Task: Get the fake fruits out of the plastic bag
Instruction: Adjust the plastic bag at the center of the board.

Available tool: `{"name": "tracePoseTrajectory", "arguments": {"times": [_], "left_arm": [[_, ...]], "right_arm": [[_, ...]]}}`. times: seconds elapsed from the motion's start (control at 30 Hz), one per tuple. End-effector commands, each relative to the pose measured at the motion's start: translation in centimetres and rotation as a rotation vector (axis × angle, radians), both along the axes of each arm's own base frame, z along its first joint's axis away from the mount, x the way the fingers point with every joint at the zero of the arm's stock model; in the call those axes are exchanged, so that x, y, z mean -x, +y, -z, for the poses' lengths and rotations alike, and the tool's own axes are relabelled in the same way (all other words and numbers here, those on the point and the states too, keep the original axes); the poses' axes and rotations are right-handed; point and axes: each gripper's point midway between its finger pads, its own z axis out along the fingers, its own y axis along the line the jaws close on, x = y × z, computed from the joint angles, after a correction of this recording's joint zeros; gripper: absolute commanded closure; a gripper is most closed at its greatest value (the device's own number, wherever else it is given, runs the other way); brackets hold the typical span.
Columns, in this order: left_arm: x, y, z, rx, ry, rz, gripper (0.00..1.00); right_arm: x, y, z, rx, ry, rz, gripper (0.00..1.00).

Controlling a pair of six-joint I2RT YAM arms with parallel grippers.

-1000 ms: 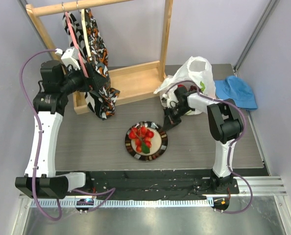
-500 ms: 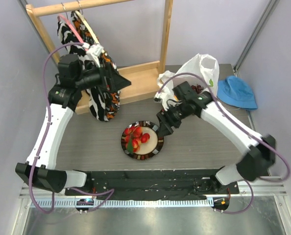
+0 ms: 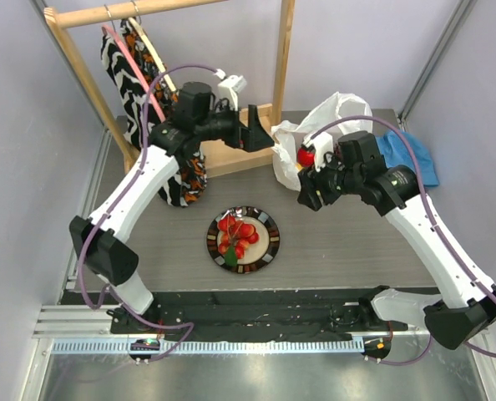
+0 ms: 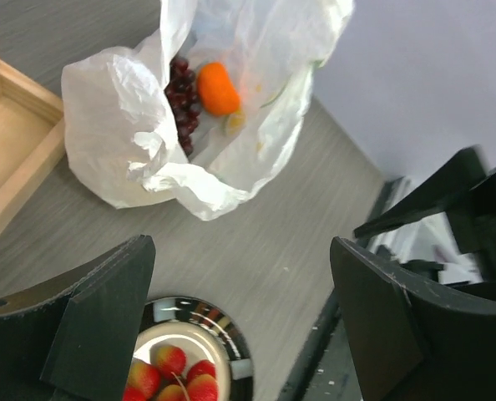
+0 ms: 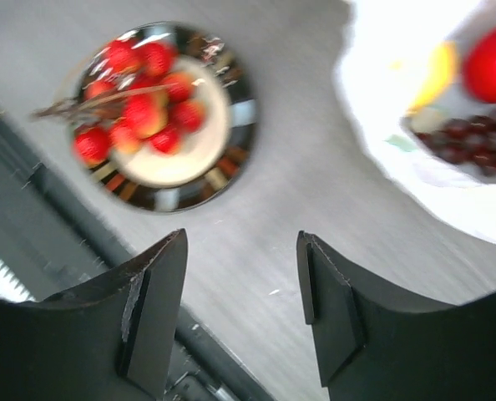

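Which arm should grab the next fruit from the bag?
Probably right. The right gripper is open, empty and just beside the mouth of the bag, with the apple close by. The left gripper is open too, but sits off to one side.

no legible text, numbers or brand marks in any view. plastic bag [image 5: 448, 205] shows a greenish smudge [image 5: 404, 143], possibly print, too blurred to read. plate [image 3: 269, 243] rim carries pattern only.
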Motion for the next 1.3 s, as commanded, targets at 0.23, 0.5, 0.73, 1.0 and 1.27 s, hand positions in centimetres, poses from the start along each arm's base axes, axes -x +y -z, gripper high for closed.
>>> {"name": "tracePoseTrajectory", "arguments": {"times": [0.23, 0.5, 0.73, 1.0, 1.27], "left_arm": [[-6.7, -2.3, 2.6, -0.151, -0.117, -0.152, 0.12], [-6.7, -4.4, 6.3, -0.224, -0.068, -0.083, 1.00], [2.9, -0.4, 4.2, -0.183, -0.009, 0.008, 1.00], [4.5, 0.4, 8.6, -0.246, 0.097, 0.027, 1.00], [4.3, 0.8, 10.7, -0.341, 0.099, 0.068, 1.00]], "right_arm": [[-11.6, -4.0, -4.4, 0.005, -0.271, 0.259, 0.42], [-17.3, -7.6, 1.4, 0.158, -0.213, 0.483, 0.50], [-10.5, -9.4, 7.5, 0.215, -0.017, 0.516, 0.52], [-13.6, -6.6, 8.1, 0.109, -0.014, 0.480, 0.53], [-15.0, -3.1, 9.5, -0.053, 0.131, 0.518, 0.54]]}}
